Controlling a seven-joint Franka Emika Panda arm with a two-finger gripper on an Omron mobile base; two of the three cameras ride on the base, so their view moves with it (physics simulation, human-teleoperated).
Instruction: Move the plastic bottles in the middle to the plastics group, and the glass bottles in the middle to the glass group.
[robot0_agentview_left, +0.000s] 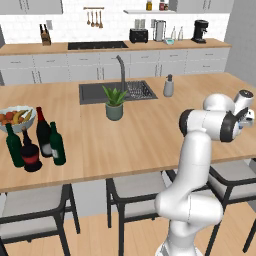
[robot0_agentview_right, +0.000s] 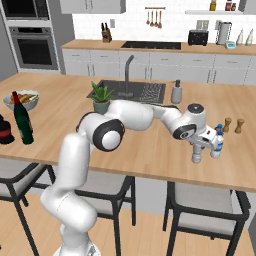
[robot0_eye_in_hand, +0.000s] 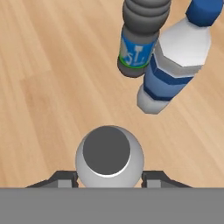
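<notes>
We see the long wooden worktop (robot0_agentview_right: 150, 150) with the arm stretched out over its right end. At the left end, in the left base view, the tall wine bottle (robot0_agentview_left: 43, 132) with red foil and the shorter dark green bottle (robot0_agentview_left: 57, 144) stand just beside the slim green bottle (robot0_agentview_left: 14, 145) and the squat red-labelled bottle (robot0_agentview_left: 30, 153), all four close together in front of a fruit bowl (robot0_agentview_left: 15, 118). A potted plant (robot0_agentview_left: 114, 102) stands near the sink (robot0_agentview_left: 95, 93).

In the right base view the hand (robot0_agentview_right: 198, 156) hangs above the worktop's front edge, right next to the blue-labelled bottles, with two pepper mills (robot0_agentview_right: 233, 125) further back. In the hand view the small greyish plastic bottle (robot0_eye_in_hand: 109, 156) sits upright between the fingers (robot0_eye_in_hand: 65, 178), one on each side of it and clamped against it. Just ahead stand the dark bottle with the blue label (robot0_eye_in_hand: 140, 41) and the clear blue-labelled bottle (robot0_eye_in_hand: 175, 61), touching each other, a short gap from the held bottle.
</notes>
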